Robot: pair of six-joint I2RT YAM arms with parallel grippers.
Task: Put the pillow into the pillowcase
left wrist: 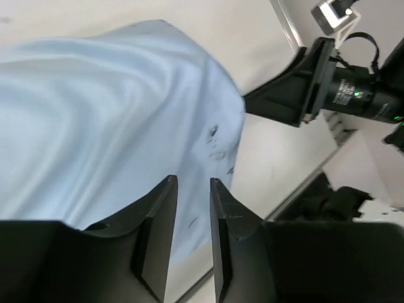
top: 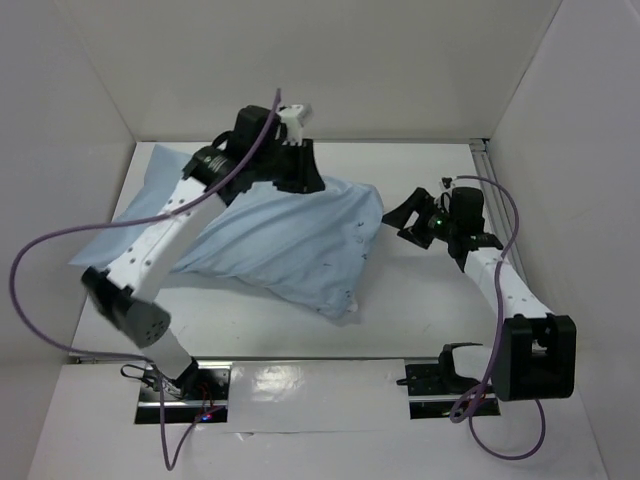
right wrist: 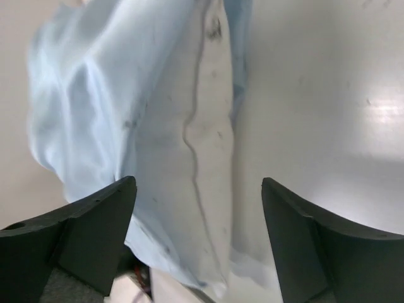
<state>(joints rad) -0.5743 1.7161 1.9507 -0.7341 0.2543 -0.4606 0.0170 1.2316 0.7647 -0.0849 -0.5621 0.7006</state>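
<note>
Right wrist: pillowcase (right wrist: pixel 120 107) just beyond right hand (right wrist: pixel 197 189).

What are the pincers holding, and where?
Nothing. The right pincer gapes wide, empty; the left pincer, barely open, has no pillowcase cloth in its gap.

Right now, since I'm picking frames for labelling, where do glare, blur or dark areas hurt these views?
Top external: evenly lit, glare on the glossy strip by the bases. Left wrist: the pillowcase looks soft, left fingers nearly black. Right wrist: bright glare patch on the table; right fingers dark.
</note>
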